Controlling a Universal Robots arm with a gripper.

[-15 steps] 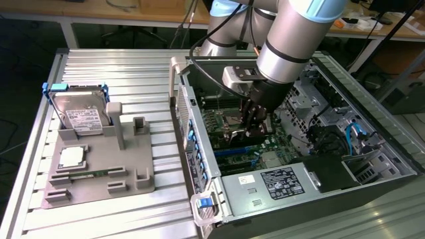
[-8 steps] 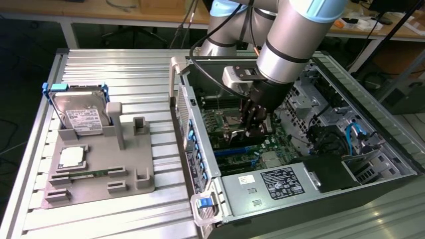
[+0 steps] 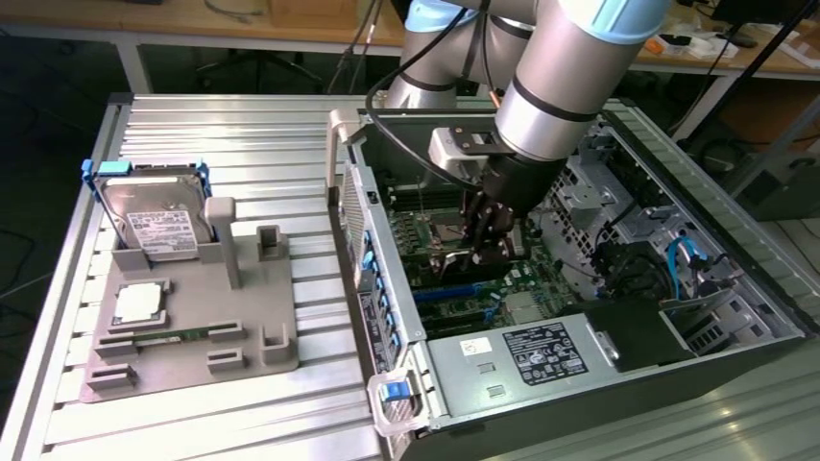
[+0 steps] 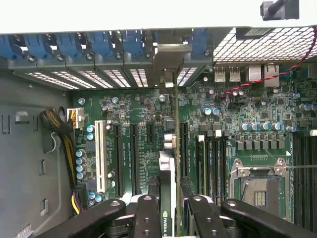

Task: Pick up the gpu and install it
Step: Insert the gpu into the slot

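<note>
Jaws part-way closed, the black fingers (image 4: 148, 218) of the gripper (image 4: 168, 210) clamp the gpu (image 4: 168, 163) by its upper edge, a thin dark card seen edge-on. It stands upright over the green motherboard (image 4: 247, 114) inside the open computer case (image 3: 717, 240), its silvery bracket at the rear slot openings

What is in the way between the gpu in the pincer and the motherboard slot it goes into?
Nothing visible. The pincer is shut on the gpu, held edge-on above the motherboard inside the computer case. Its bracket end reaches the rear slot openings, and no cable or part crosses beneath it.
</note>
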